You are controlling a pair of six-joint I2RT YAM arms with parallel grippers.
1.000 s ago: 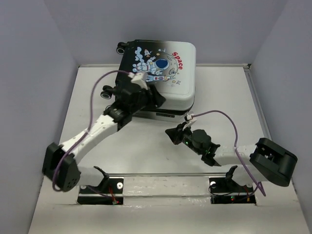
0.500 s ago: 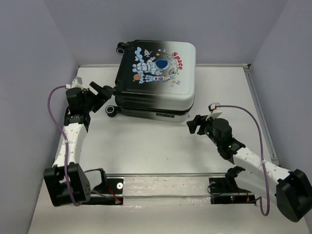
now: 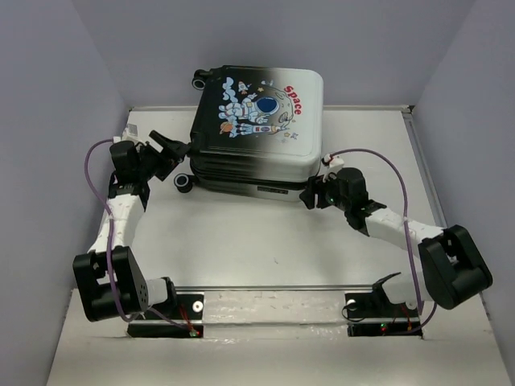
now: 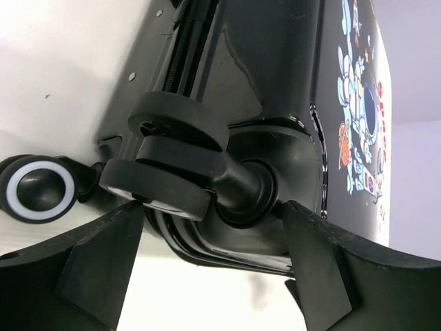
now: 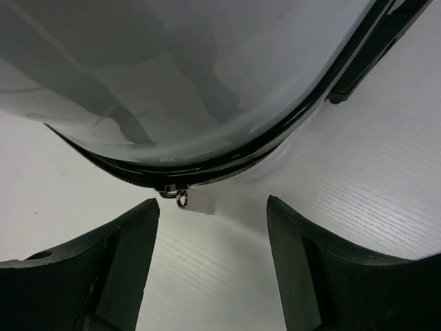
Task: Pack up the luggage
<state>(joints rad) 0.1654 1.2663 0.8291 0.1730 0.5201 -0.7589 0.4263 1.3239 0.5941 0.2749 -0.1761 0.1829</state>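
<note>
Over at the left edge of the tabletop (image 3: 241, 249), the left arm has pulled right back. A second ago it was stretched across the near left corner of the luggage (image 3: 257, 121), pressing at the lid. Now the left gripper (image 3: 165, 149) sits just beside the case's left side, level with the wheels. Its jaws have swung wide apart. From its wrist view a black caster wheel (image 4: 172, 158) stands in the gap between the fingers (image 4: 103, 262), close to one of them but not pinched. A second, white-rimmed wheel (image 4: 38, 189) sits off to the side on the case.

The luggage itself has not budged. It lies flat at the middle of the far edge, lid on top, astronaut print facing up. I see nothing loose left out on the table.

On the right, more has happened. The right gripper (image 3: 314, 195) was closed and hanging over the middle of the table. It has now travelled up to the case's near right corner and parted its jaws. Its wrist view shows the zipper pull (image 5: 185, 198) dangling from the seam just ahead of the gap, touching neither finger.

To my eye the filling is over and the closing has begun. The left looks placed to steady the case by its wheel end. The right seems lined up to take the pull, which is small and will need a careful pinch.
</note>
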